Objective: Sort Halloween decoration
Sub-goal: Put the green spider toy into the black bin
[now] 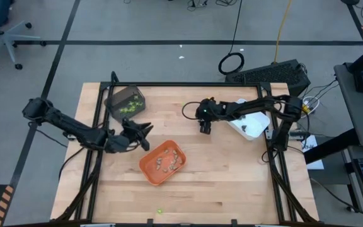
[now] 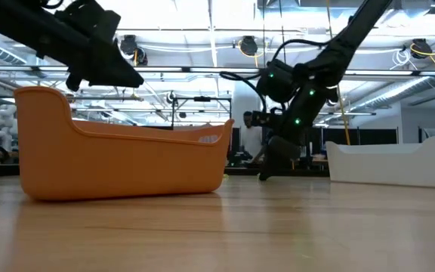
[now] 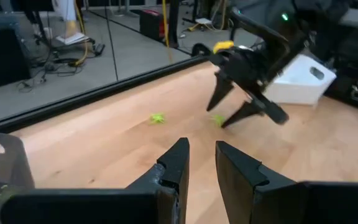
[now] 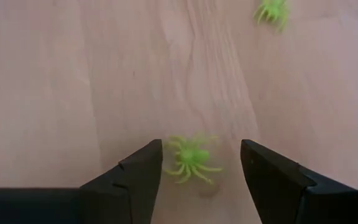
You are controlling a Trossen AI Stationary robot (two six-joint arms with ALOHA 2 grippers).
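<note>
Two lime-green spider decorations lie on the bare wood. In the right wrist view, one spider [image 4: 191,159] lies between the fingers of my open right gripper [image 4: 201,171], untouched. The second spider [image 4: 272,11] lies farther off. My right gripper [image 1: 205,128] slants down at mid-table, left of the white tray [image 1: 251,124]. My left gripper [image 1: 140,131] hovers by the orange tray's [image 1: 162,162] far left corner, its fingers [image 3: 174,163] a little apart and empty. The left wrist view shows both spiders [image 3: 158,117] [image 3: 218,119].
The dark grey tray [image 1: 126,101] at the far left holds green pieces. The orange tray holds several tan and brown pieces. A lone green piece [image 1: 159,211] lies near the table's front edge. A black frame rail [image 1: 188,84] borders the far edge.
</note>
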